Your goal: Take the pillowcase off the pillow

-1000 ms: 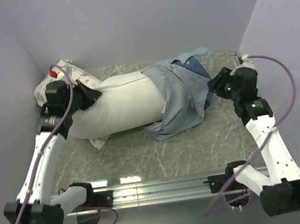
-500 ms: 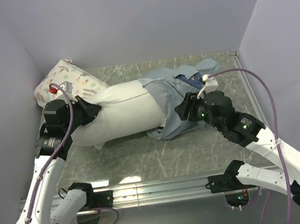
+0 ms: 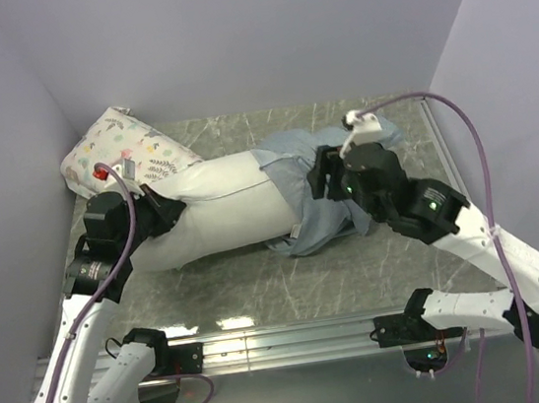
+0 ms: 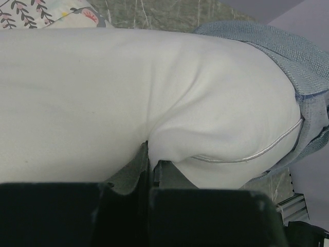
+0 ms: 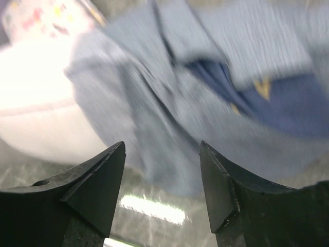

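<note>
The plump white rectangular pillow lies lengthwise left-right, its bunched blue fabric pillowcase toward the worktop's right edge, under the spread-open right gripper (left gripper pinches the opposite end).

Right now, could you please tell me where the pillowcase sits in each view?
Top external: pillowcase centre-right, bunched over the right end of the pillow.
Left wrist: pillowcase along the right edge, wrapping the pillow's far end.
Right wrist: pillowcase, blurred, fills the upper middle and right.
Shared landmark: the white pillow beside it.
</note>
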Available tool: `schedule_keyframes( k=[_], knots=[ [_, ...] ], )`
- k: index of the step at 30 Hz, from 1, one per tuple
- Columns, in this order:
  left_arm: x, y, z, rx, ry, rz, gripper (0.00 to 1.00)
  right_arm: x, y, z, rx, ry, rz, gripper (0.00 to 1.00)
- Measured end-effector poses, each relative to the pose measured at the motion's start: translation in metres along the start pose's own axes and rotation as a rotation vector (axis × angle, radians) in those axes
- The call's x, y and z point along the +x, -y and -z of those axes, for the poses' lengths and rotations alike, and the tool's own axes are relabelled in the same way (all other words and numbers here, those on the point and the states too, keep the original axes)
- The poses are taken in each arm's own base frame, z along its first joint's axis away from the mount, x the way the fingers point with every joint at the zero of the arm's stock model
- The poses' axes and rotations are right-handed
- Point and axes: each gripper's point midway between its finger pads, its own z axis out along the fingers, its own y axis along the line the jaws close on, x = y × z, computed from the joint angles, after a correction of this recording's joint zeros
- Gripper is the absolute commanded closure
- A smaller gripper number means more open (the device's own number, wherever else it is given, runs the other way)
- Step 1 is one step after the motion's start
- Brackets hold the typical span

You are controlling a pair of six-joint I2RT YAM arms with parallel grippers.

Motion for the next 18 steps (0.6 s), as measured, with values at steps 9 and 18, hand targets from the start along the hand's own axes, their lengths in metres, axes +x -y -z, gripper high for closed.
schedule_keyframes(
  k=[9,18],
  knots=[
    [0.005,-0.003,0.006,-0.008,-0.004,-0.008,1.0,-0.013,-0.047,-0.043,0.026,-0.018,0.187,0.23],
    [0.006,-0.003,0.007,-0.01,-0.006,-0.009,1.0,0.007,-0.045,-0.071,0.096,-0.081,0.306,0.54]
  ],
)
